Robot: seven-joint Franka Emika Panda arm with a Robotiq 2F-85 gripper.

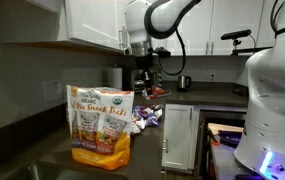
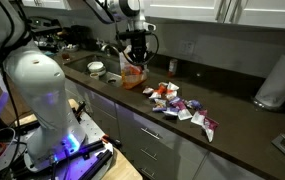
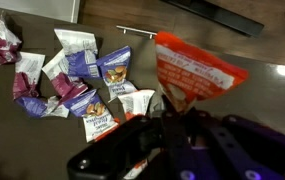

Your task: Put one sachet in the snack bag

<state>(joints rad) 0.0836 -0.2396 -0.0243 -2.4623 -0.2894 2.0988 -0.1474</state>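
Observation:
The snack bag (image 1: 100, 125) is a big orange-and-cream pouch standing upright on the dark counter. It also shows in an exterior view (image 2: 132, 76). My gripper (image 1: 149, 84) hangs just above and behind the bag, as an exterior view (image 2: 135, 58) also shows. In the wrist view my gripper (image 3: 187, 120) has its fingers close together. A small red-orange sachet (image 1: 155, 92) hangs between the fingers. It is plain to see in the wrist view.
A pile of purple and white packets (image 3: 72, 75) lies on the counter beside the bag, seen in both exterior views (image 2: 180, 105) (image 1: 147, 116). A bowl is in the sink and a paper towel roll (image 2: 276, 82) stands on the counter. A white robot base (image 2: 37, 90) stands in front of it.

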